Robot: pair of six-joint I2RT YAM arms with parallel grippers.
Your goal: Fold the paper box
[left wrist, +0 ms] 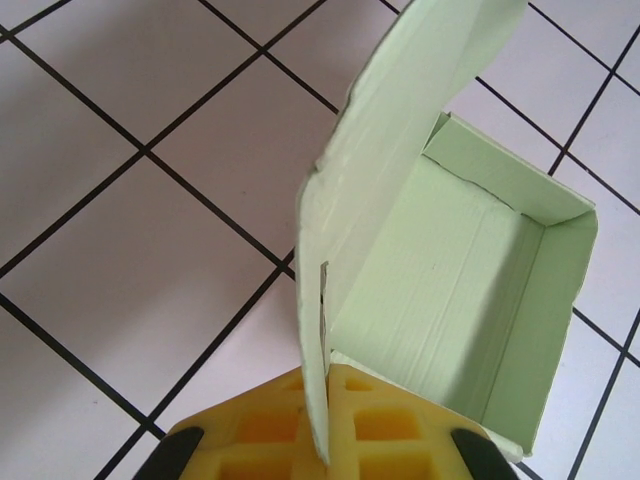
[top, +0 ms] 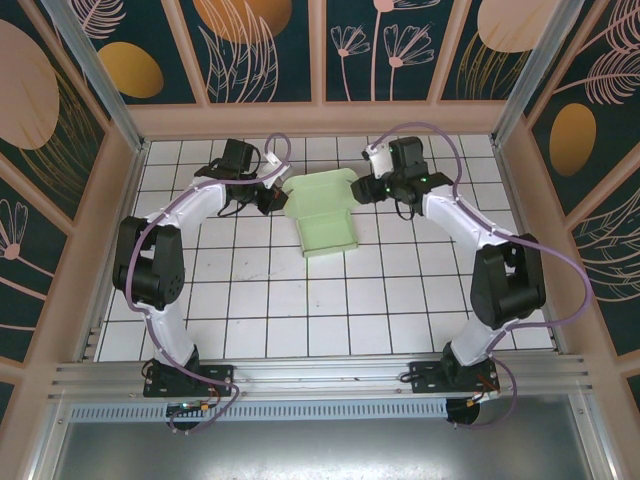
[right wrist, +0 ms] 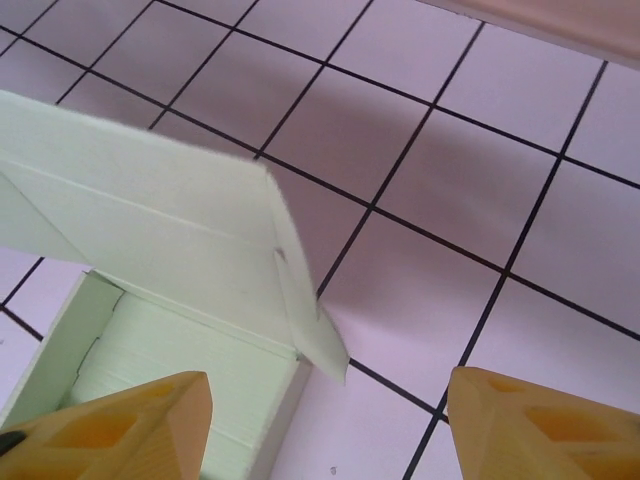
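Observation:
The paper box (top: 325, 222) is a pale mint-green card tray with raised walls and an open lid at its far end, lying on the tiled floor between the arms. My left gripper (top: 268, 196) is shut on the lid's left side flap (left wrist: 318, 330), which stands upright between the yellow pads (left wrist: 270, 425). The tray's inside (left wrist: 455, 290) lies open to the right of that flap. My right gripper (top: 366, 190) hangs open just off the lid's right corner (right wrist: 315, 335). Its two yellow fingertips (right wrist: 140, 415) are wide apart and touch no card.
White tiles with black grid lines cover the floor (top: 300, 310). Wooden walls with dark floral panels (top: 320, 110) close in the back and both sides. An aluminium rail (top: 320, 375) carries both arm bases at the near edge.

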